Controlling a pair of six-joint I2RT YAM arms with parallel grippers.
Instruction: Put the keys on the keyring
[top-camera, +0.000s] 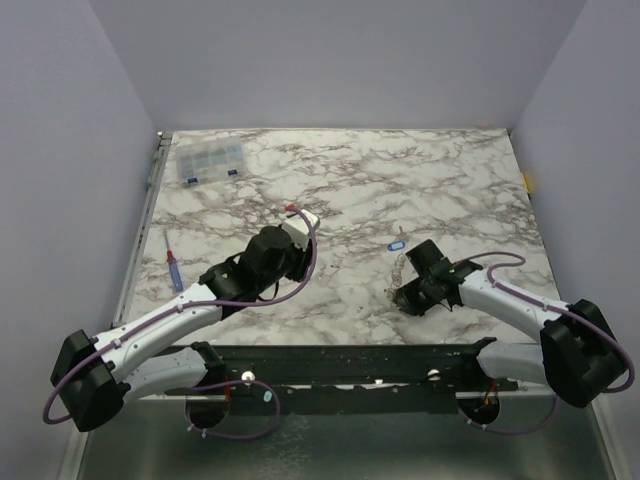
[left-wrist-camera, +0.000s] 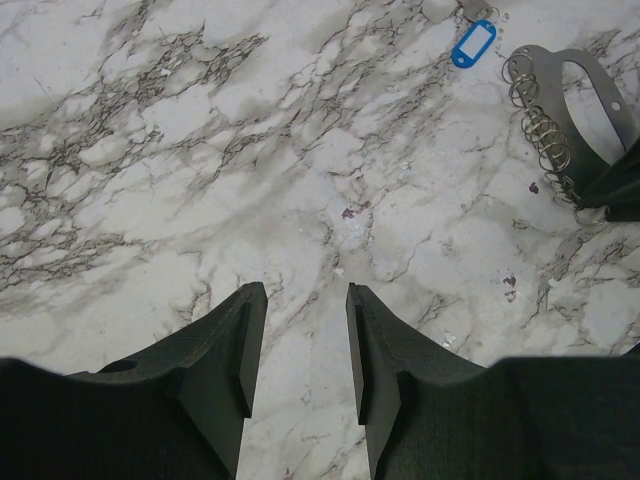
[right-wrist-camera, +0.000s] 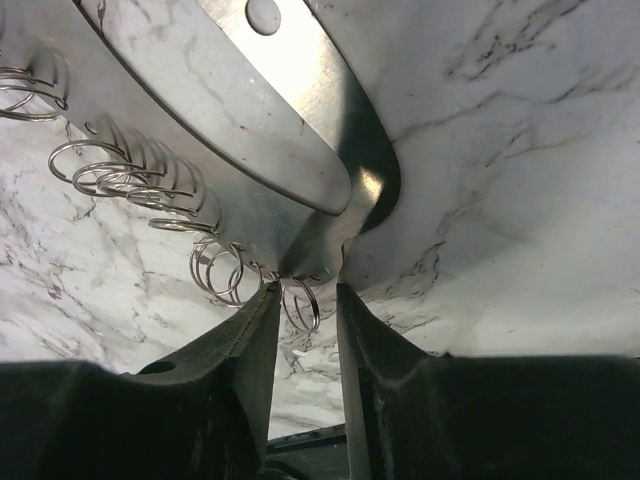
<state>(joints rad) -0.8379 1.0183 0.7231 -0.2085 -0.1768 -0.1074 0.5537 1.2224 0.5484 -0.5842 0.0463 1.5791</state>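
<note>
The keyring (left-wrist-camera: 585, 62) is a flat pale grey metal loop lying on the marble right of centre (top-camera: 399, 268), with several small wire rings (right-wrist-camera: 130, 175) strung along one edge. My right gripper (top-camera: 404, 296) is at its near end. In the right wrist view its jaws (right-wrist-camera: 308, 290) stand narrowly apart, and one small ring (right-wrist-camera: 302, 305) hangs between them at the loop's edge. My left gripper (top-camera: 298, 262) hovers over bare marble to the left, open and empty (left-wrist-camera: 305, 290). Part of a key shows at the top edge of the left wrist view.
A small blue tag with a white label (top-camera: 394, 243) (left-wrist-camera: 473, 44) lies just beyond the keyring. A clear compartment box (top-camera: 208, 160) sits at the far left. A blue and red tool (top-camera: 172, 262) lies by the left edge. A black rail (top-camera: 330, 365) runs along the near edge.
</note>
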